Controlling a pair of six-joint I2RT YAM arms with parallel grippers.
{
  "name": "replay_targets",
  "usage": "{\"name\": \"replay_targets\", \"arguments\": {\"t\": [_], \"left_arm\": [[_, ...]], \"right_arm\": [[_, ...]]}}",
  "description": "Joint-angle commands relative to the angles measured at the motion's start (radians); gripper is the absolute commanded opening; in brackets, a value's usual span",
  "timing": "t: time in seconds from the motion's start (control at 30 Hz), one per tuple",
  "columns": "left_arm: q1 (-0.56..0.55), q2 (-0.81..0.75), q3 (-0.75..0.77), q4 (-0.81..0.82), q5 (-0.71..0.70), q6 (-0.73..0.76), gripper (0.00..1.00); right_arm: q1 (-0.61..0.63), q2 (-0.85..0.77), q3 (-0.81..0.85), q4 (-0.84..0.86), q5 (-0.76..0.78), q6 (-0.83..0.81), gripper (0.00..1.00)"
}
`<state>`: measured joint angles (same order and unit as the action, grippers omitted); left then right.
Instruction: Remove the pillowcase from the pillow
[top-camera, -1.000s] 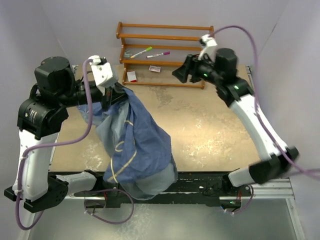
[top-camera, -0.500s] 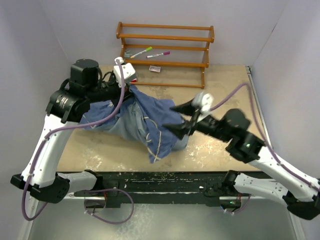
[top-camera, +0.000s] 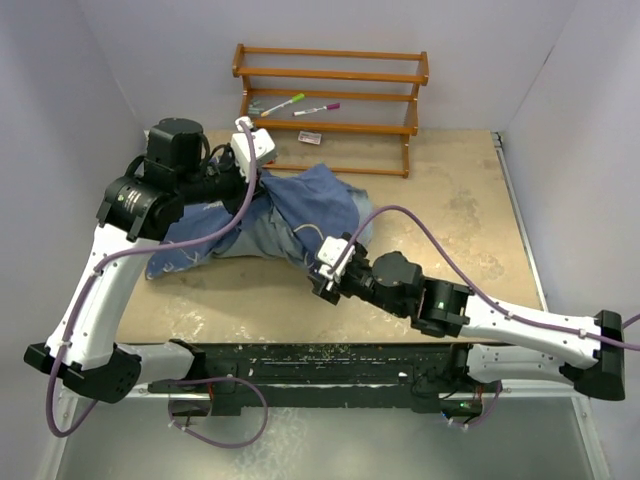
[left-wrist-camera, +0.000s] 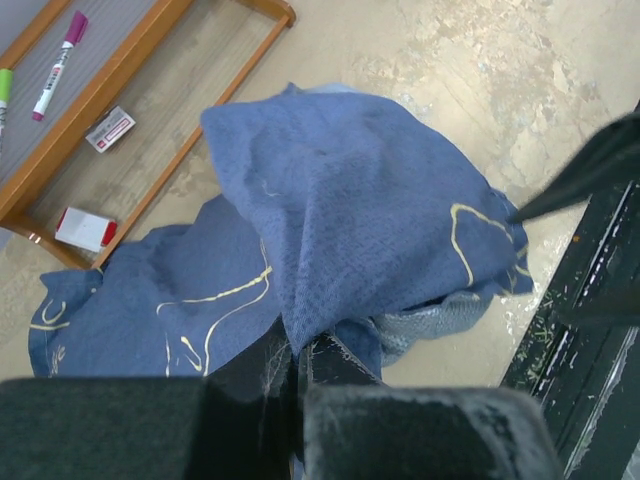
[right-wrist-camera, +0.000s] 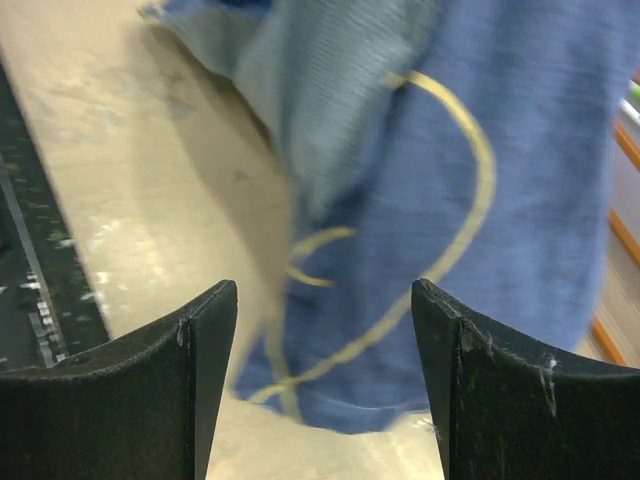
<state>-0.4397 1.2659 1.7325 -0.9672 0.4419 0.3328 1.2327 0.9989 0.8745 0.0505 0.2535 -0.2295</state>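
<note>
The navy pillowcase with cream line drawings hangs crumpled over the table, its paler inside showing along the front. My left gripper is shut on a fold of the pillowcase near its back, the cloth pinched between the closed fingertips of the left gripper. My right gripper hovers at the cloth's front right corner. In its wrist view the right gripper stands open, with the pillowcase just beyond its tips and nothing between them. The pillow is out of view.
A wooden rack stands at the back of the table with two markers and small cards on it. The black rail runs along the table's near edge, in front of the right gripper.
The left arm lowered the hanging pillowcase a little and held on. The right arm swung from the back right down to the cloth's front edge, its jaws widening slightly.
</note>
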Motion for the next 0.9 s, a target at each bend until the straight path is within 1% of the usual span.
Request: {"name": "replay_targets", "arguments": {"t": [0.0, 0.07, 0.13, 0.2, 0.23, 0.3, 0.4, 0.5, 0.6, 0.67, 0.77, 0.87], "left_arm": [[0.003, -0.067, 0.048, 0.041, 0.042, 0.045, 0.00], [0.003, -0.076, 0.048, 0.034, 0.040, 0.055, 0.00], [0.003, -0.084, 0.049, 0.027, 0.044, 0.062, 0.00], [0.003, -0.089, 0.053, 0.015, 0.052, 0.067, 0.00], [0.003, -0.090, 0.057, 0.009, 0.056, 0.069, 0.00], [0.002, -0.088, 0.072, -0.006, 0.065, 0.073, 0.00], [0.002, -0.090, 0.079, -0.016, 0.067, 0.078, 0.00], [0.003, -0.096, 0.078, -0.020, 0.067, 0.084, 0.00], [0.002, -0.099, 0.077, -0.021, 0.066, 0.090, 0.00], [0.002, -0.101, 0.078, -0.021, 0.066, 0.093, 0.00], [0.003, -0.102, 0.080, -0.024, 0.061, 0.099, 0.00], [0.003, -0.102, 0.085, -0.025, 0.057, 0.104, 0.00]], "right_arm": [[-0.098, 0.029, 0.015, 0.036, 0.087, 0.047, 0.72], [-0.159, 0.039, -0.005, 0.017, 0.013, 0.096, 0.74], [-0.175, 0.040, -0.043, 0.022, -0.054, 0.102, 0.76], [-0.173, 0.038, -0.078, 0.033, -0.099, 0.085, 0.76], [-0.174, 0.035, -0.094, 0.057, -0.105, 0.059, 0.76], [-0.174, 0.023, -0.115, 0.118, -0.178, 0.020, 0.75], [-0.173, 0.024, -0.086, 0.144, -0.275, 0.006, 0.72], [-0.159, 0.063, -0.022, 0.108, -0.344, -0.020, 0.68], [-0.103, 0.109, 0.030, 0.051, -0.309, -0.075, 0.62], [-0.057, 0.127, 0.039, 0.018, -0.252, -0.118, 0.61], [-0.020, 0.106, 0.004, 0.016, -0.179, -0.156, 0.71], [0.030, 0.056, -0.059, 0.046, -0.066, -0.219, 0.78]]}}
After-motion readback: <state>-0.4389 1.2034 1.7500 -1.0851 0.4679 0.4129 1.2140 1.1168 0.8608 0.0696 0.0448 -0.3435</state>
